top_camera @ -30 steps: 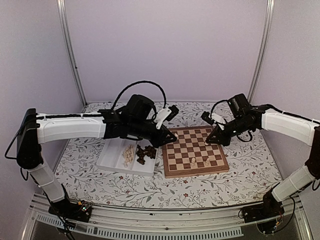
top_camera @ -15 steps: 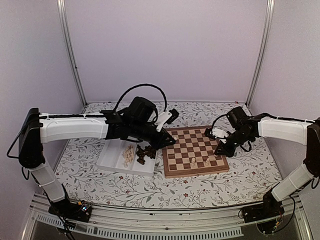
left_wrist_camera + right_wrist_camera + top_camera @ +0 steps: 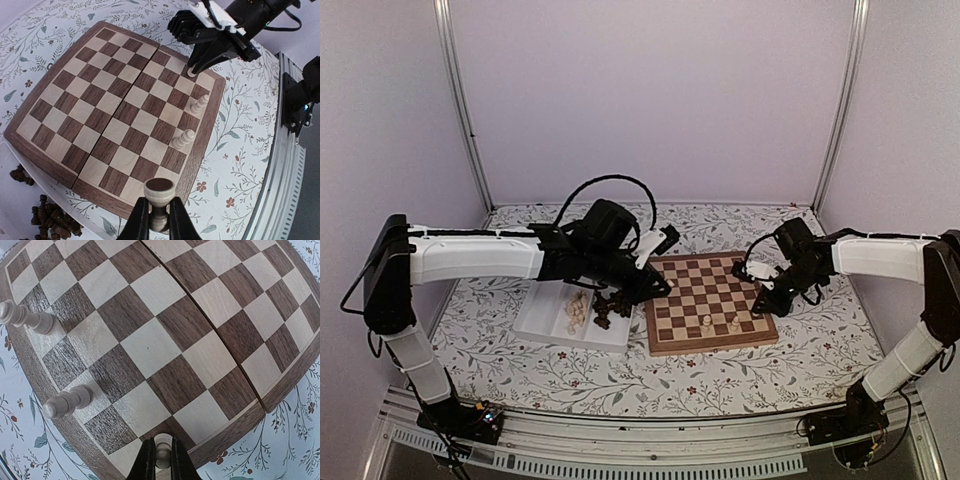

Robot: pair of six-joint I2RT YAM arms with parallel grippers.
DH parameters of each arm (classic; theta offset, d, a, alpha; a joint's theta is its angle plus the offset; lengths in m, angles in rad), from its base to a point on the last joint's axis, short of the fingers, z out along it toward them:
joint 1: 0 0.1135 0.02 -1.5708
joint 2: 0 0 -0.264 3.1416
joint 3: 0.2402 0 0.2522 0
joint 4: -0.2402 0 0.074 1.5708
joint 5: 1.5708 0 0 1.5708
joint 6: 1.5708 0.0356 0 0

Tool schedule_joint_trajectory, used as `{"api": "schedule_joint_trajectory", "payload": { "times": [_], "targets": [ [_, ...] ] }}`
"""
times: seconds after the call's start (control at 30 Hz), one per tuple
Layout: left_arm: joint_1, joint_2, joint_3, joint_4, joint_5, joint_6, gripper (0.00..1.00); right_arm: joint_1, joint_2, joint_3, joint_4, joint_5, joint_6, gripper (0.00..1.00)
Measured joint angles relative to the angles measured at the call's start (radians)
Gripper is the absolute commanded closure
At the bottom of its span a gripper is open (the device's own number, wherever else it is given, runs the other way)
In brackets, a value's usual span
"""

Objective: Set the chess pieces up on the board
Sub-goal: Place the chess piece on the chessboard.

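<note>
The board [image 3: 695, 290] lies right of centre, with two cream chess pieces [image 3: 705, 323] [image 3: 732, 322] standing in its near row. My left gripper [image 3: 655, 287] hangs over the board's left edge. It is shut on the stem of a cream piece [image 3: 159, 192] whose dark felt base faces the wrist camera. My right gripper [image 3: 766, 300] is low at the board's near right corner, shut on a small cream piece [image 3: 162, 452]. That piece's foot is on or just above the dark square just behind the corner square; the left wrist view shows the same piece [image 3: 190, 71].
A white two-compartment tray [image 3: 542, 312] sits left of the board, holding cream pieces [image 3: 578, 310] and dark pieces [image 3: 613, 305]. The floral cloth [image 3: 720, 375] covers the table. A metal rail [image 3: 650, 440] runs along the near edge.
My right gripper has come down and toward me, from above the board's right edge to its near right corner. The left gripper has shifted only slightly with its piece.
</note>
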Motion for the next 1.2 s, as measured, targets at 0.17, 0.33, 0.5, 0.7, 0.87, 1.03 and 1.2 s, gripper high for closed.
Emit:
{"api": "schedule_joint_trajectory", "payload": {
  "times": [0.17,0.33,0.5,0.7,0.87,1.03,1.2],
  "targets": [
    [0.0,0.0,0.001,0.0,0.0,0.0,1.0,-0.003,0.008,0.0,0.001,-0.003,-0.002,0.74],
    [0.0,0.0,0.005,-0.001,0.009,0.0,1.0,-0.005,0.011,0.003,-0.011,-0.005,0.003,0.55],
    [0.0,0.009,0.026,-0.014,0.036,-0.001,1.0,-0.006,-0.017,0.071,-0.093,-0.056,-0.01,0.51],
    [0.0,0.056,0.095,-0.05,0.129,0.0,1.0,0.034,-0.148,0.246,-0.186,-0.196,-0.138,0.49],
    [0.0,0.134,0.196,-0.125,0.23,0.008,1.0,0.161,-0.152,0.391,-0.234,-0.21,-0.259,0.5],
    [0.006,0.171,0.251,-0.191,0.331,0.013,1.0,0.297,-0.086,0.454,-0.278,-0.139,-0.352,0.5],
    [0.01,0.179,0.274,-0.217,0.415,0.011,1.0,0.418,-0.027,0.455,-0.3,-0.026,-0.403,0.49]
  ]
}}
